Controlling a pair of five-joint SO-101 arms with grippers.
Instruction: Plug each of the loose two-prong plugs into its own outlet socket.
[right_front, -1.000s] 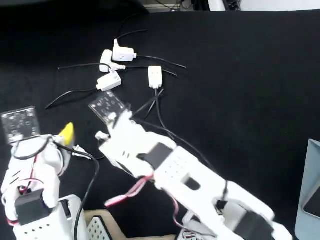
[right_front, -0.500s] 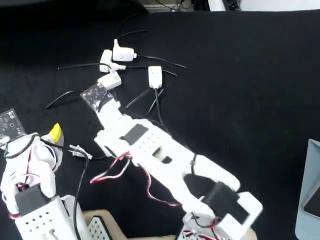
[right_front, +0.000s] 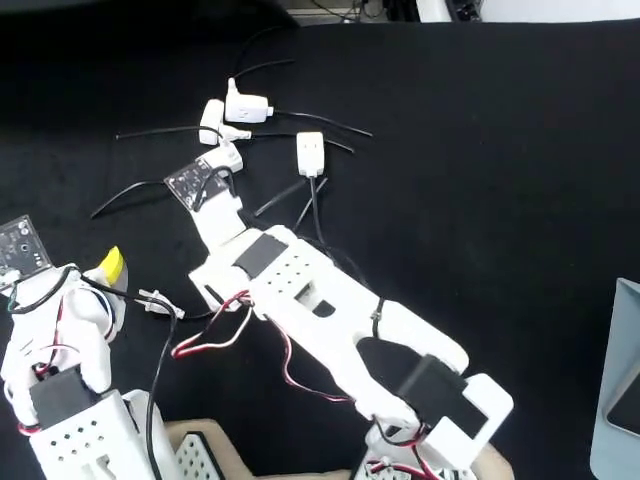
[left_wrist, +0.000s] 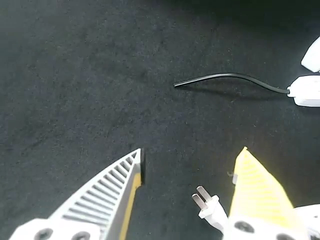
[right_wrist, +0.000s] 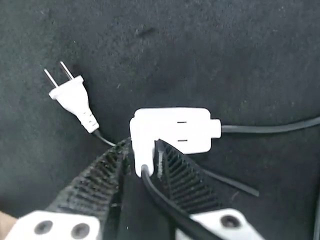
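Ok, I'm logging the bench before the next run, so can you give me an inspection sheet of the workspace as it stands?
Surface: black cloth over the table.
Job's things: held plug, white, in the right gripper, set on a white socket; three more sockets lie on the cloth; loose plug lies beside that socket; another plug lies by the left gripper.
Clutter: nothing seen.
Grippers: left gripper open over the cloth; right gripper shut on the plug at one end of the socket.
Cables: black cables trail from the sockets.
Surroundings: grey-blue object at the table's edge.
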